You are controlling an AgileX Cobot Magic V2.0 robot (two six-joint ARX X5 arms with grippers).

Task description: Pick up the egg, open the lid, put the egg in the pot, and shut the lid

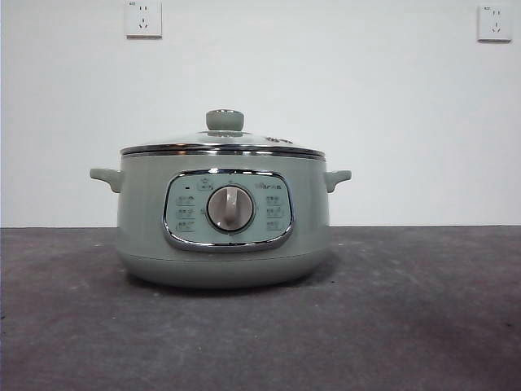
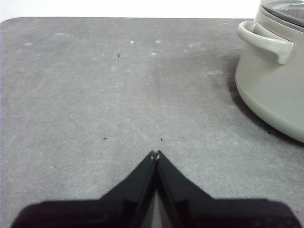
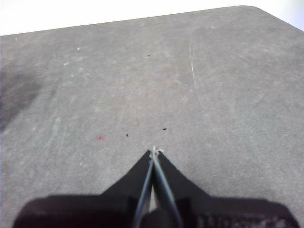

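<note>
Front view's got the pot up close with the lid on and no egg visible, while both wrist views show the left gripper and right gripper pinched closed, holding 0 things, so it's either finished or not started.

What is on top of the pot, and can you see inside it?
The lid with its green knob sits closed on the pot. Its inside cannot be made out, and no egg shows anywhere.
</note>
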